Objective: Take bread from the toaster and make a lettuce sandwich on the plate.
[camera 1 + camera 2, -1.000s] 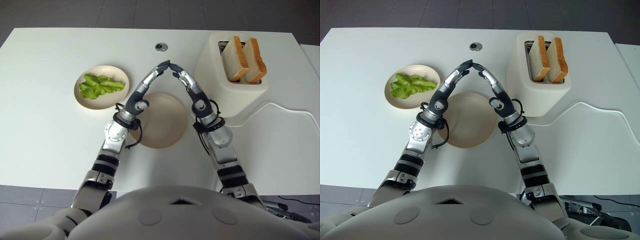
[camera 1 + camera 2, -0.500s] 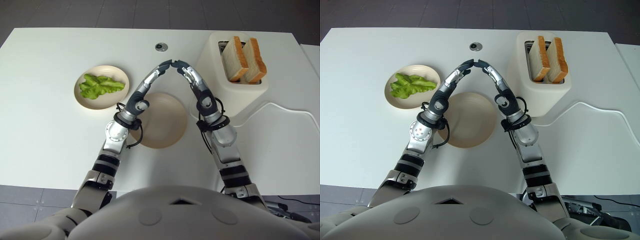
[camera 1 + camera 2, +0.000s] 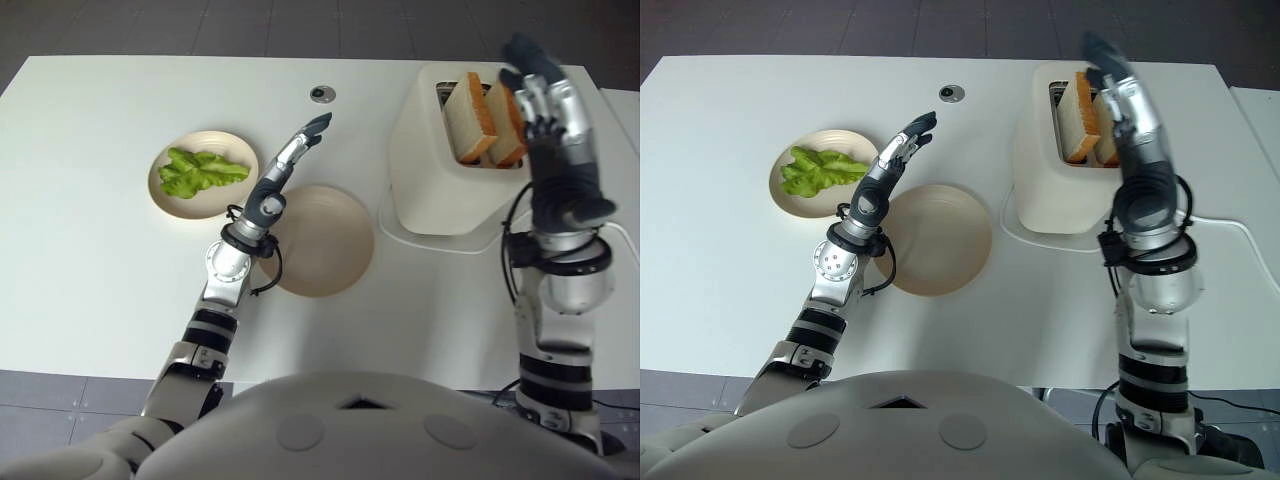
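A cream toaster (image 3: 440,190) stands at the back right with two bread slices (image 3: 470,115) sticking out of its slots. My right hand (image 3: 545,95) is raised just right of and above the slices, fingers stretched, holding nothing. In front of the toaster's left side lies an empty beige plate (image 3: 325,245). My left hand (image 3: 290,160) hovers over that plate's far left rim, fingers straight and empty. A second plate (image 3: 175,195) to the left carries green lettuce (image 3: 200,172).
A small round metal fitting (image 3: 322,94) sits in the white table (image 3: 90,260) near the back edge. A white cable (image 3: 470,235) curves out from the toaster's base across the right side. A second white surface adjoins at the far right.
My right arm has swung up and to the right, from fingertip contact with the left hand over the plate to beside the toaster's bread. The left hand has tilted slightly left.
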`<state>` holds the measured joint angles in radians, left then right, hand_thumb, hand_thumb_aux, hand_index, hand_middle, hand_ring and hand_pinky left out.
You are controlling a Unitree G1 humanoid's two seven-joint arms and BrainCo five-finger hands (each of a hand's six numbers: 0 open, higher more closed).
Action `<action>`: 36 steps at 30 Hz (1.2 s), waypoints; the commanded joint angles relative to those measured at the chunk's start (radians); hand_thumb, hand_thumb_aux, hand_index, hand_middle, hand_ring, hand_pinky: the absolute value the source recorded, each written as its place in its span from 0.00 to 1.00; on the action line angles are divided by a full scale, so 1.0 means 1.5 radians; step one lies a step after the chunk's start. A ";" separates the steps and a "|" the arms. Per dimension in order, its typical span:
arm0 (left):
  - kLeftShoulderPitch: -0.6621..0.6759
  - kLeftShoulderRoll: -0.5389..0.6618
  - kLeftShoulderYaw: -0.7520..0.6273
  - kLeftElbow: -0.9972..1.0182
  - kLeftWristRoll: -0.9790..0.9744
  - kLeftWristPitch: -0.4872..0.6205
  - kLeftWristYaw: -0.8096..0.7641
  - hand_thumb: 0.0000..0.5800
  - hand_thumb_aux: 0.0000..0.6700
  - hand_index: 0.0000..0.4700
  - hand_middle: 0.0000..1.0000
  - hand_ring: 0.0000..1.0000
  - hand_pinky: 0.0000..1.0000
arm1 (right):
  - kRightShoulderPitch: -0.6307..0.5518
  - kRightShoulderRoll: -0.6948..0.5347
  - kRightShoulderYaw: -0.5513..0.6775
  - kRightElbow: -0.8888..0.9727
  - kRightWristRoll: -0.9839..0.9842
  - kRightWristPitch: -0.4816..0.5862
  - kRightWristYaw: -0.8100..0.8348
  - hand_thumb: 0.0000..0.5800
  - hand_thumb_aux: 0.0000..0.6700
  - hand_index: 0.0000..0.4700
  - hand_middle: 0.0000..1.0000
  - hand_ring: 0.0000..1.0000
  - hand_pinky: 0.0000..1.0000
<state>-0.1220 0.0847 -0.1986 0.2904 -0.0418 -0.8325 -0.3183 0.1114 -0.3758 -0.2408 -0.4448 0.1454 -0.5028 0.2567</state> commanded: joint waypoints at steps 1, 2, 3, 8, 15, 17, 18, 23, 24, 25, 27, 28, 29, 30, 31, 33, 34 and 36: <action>0.004 0.000 0.001 -0.003 0.002 0.008 -0.002 0.00 0.00 0.00 0.00 0.00 0.00 | -0.017 -0.058 -0.111 0.084 -0.087 0.031 -0.038 0.00 0.00 0.00 0.00 0.00 0.00; 0.004 0.000 0.002 -0.003 0.003 0.008 -0.002 0.00 0.00 0.00 0.00 0.00 0.00 | -0.023 -0.074 -0.121 0.120 -0.141 0.041 -0.056 0.00 0.00 0.00 0.00 0.00 0.00; 0.004 0.000 0.002 -0.003 0.003 0.008 -0.002 0.00 0.00 0.00 0.00 0.00 0.00 | -0.027 -0.090 -0.124 0.157 -0.196 0.052 -0.074 0.00 0.00 0.00 0.00 0.00 0.00; 0.005 0.002 0.004 -0.002 0.005 0.009 -0.003 0.00 0.00 0.00 0.00 0.00 0.00 | -0.041 -0.122 -0.066 0.262 -0.356 0.094 -0.118 0.00 0.00 0.00 0.00 0.00 0.00; 0.009 0.004 0.003 -0.004 0.008 0.010 -0.004 0.00 0.00 0.00 0.00 0.00 0.00 | -0.058 -0.135 -0.025 0.309 -0.391 0.120 -0.131 0.00 0.00 0.00 0.00 0.00 0.00; 0.010 0.004 0.003 -0.004 0.011 0.009 -0.002 0.00 0.00 0.00 0.00 0.00 0.00 | -0.064 -0.135 -0.013 0.325 -0.388 0.125 -0.135 0.02 0.01 0.01 0.00 0.00 0.00; 0.010 0.004 0.004 -0.004 0.011 0.008 -0.001 0.00 0.00 0.00 0.00 0.00 0.00 | -0.066 -0.134 -0.009 0.331 -0.388 0.128 -0.138 0.06 0.03 0.03 0.00 0.00 0.00; 0.009 0.005 0.005 -0.001 0.012 0.007 0.000 0.00 0.00 0.00 0.00 0.00 0.00 | -0.077 -0.131 0.003 0.331 -0.377 0.129 -0.142 0.55 0.33 0.33 0.00 0.00 0.00; 0.009 0.004 0.005 0.000 0.012 0.007 0.000 0.00 0.00 0.00 0.00 0.00 0.00 | -0.080 -0.129 0.002 0.331 -0.366 0.124 -0.145 0.76 0.51 0.51 0.00 0.00 0.00; 0.008 0.004 0.004 0.000 0.012 0.008 0.000 0.00 0.00 0.00 0.00 0.00 0.00 | -0.083 -0.129 -0.001 0.332 -0.357 0.117 -0.150 0.82 0.57 0.57 0.00 0.00 0.00; 0.005 0.003 0.004 0.002 0.012 0.008 -0.001 0.00 0.00 0.00 0.00 0.00 0.00 | -0.085 -0.126 -0.013 0.326 -0.332 0.101 -0.161 1.00 1.00 1.00 0.00 0.00 0.00; 0.005 0.003 0.003 0.003 0.012 0.008 -0.001 0.00 0.00 0.00 0.00 0.00 0.00 | -0.085 -0.124 -0.021 0.316 -0.319 0.092 -0.167 1.00 1.00 1.00 0.09 0.09 0.09; 0.004 0.003 0.003 0.003 0.012 0.008 -0.001 0.00 0.00 0.00 0.00 0.00 0.00 | -0.086 -0.122 -0.028 0.305 -0.305 0.085 -0.171 1.00 1.00 1.00 0.22 0.22 0.22; 0.004 0.003 0.003 0.004 0.012 0.008 -0.001 0.00 0.00 0.00 0.00 0.00 0.00 | -0.086 -0.120 -0.035 0.292 -0.293 0.079 -0.175 1.00 1.00 1.00 0.35 0.35 0.35; 0.004 0.003 0.003 0.004 0.012 0.008 -0.001 0.00 0.00 0.00 0.00 0.00 0.00 | -0.087 -0.118 -0.042 0.280 -0.283 0.074 -0.178 1.00 1.00 1.00 0.50 0.50 0.50; 0.004 0.002 0.003 0.006 0.013 0.007 -0.001 0.00 0.00 0.00 0.00 0.00 0.00 | -0.089 -0.114 -0.056 0.264 -0.266 0.064 -0.184 1.00 1.00 1.00 0.74 0.74 0.74; 0.003 0.002 0.003 0.007 0.014 0.007 -0.001 0.00 0.00 0.00 0.00 0.00 0.00 | -0.092 -0.110 -0.064 0.255 -0.257 0.059 -0.192 1.00 1.00 1.00 0.99 0.99 0.99; 0.003 0.002 0.003 0.008 0.015 0.006 0.000 0.00 0.00 0.00 0.00 0.00 0.00 | -0.103 -0.100 -0.084 0.238 -0.240 0.049 -0.210 1.00 1.00 1.00 1.00 1.00 1.00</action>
<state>-0.1141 0.0860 -0.1919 0.2918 -0.0390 -0.8286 -0.3159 -0.0163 -0.5388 -0.3305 -0.0545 -0.2477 -0.4118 -0.0315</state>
